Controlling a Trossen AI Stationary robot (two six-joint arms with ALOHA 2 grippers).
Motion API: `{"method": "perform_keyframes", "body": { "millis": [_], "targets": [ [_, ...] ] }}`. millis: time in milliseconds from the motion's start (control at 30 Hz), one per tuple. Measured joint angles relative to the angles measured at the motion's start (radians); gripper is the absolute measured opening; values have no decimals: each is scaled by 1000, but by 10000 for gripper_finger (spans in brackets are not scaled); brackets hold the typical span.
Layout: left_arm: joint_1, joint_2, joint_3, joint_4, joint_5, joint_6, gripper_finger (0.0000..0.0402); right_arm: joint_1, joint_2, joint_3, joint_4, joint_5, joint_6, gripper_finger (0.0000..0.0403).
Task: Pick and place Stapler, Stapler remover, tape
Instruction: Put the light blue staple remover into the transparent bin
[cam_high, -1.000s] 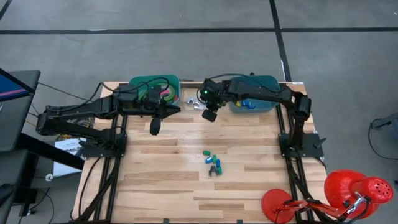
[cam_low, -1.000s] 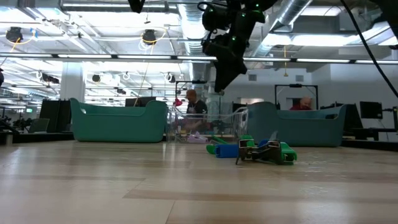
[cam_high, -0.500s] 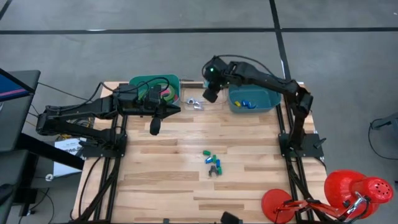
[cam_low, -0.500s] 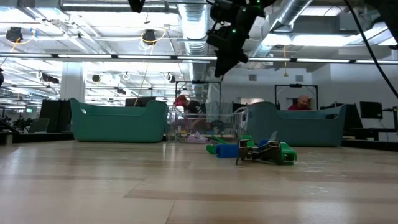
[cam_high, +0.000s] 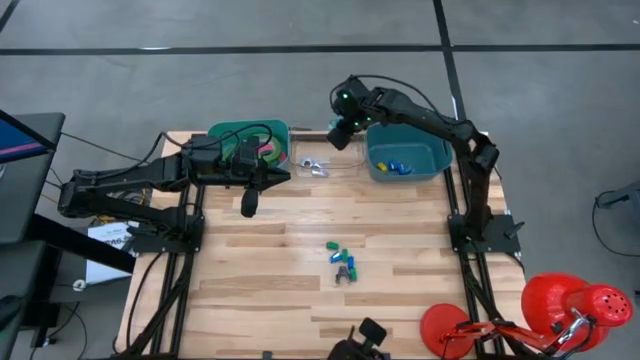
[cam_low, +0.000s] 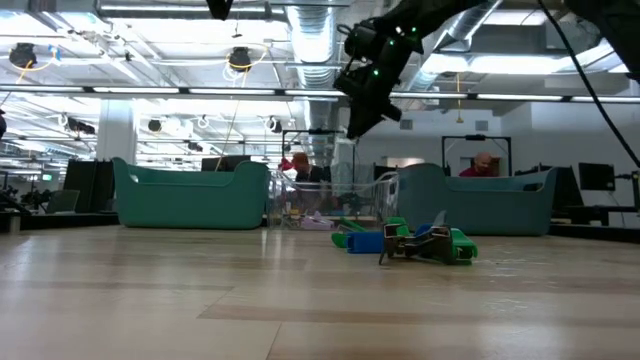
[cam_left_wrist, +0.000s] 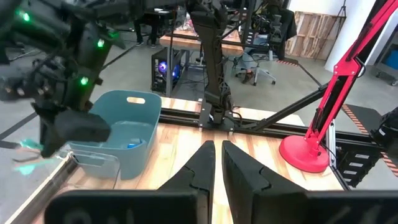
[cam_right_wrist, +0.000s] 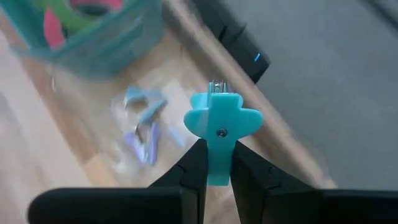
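Two dark fingers of right gripper (cam_right_wrist: 215, 163) clamped on turquoise plastic stapler remover (cam_right_wrist: 220, 133), high above clear bin (cam_high: 322, 165); left gripper (cam_left_wrist: 215, 163) closed, empty.

You see a pale, striped wooden plank table (cam_high: 280, 260) carrying two teal plastic bins (cam_high: 232, 135). A light turquoise plastic staple remover (cam_right_wrist: 221, 127) sits between black gripper fingers (cam_right_wrist: 194, 167). Small green and blue plastic pieces (cam_high: 343, 262) lie mid-table; a bright red lamp (cam_high: 575, 305) stands at the corner.
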Motion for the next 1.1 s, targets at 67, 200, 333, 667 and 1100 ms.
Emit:
{"method": "perform_keyframes", "body": {
  "millis": [67, 200, 333, 667, 1100],
  "targets": [
    [0, 0, 0, 0, 0, 0, 21, 8, 25, 4, 33, -3, 0, 48],
    [0, 0, 1, 0, 0, -3, 21, 12, 63, 3, 35, -25, 0, 48],
    [0, 0, 1, 1, 0, -3, 21, 24, 107, 2, 22, -25, 0, 48],
    [0, 0, 1, 3, 0, -3, 21, 39, 143, 2, 8, -28, 3, 48],
    [0, 0, 1, 7, 0, -3, 21, 43, 141, 2, -79, -33, 90, 48]
  ]
}}
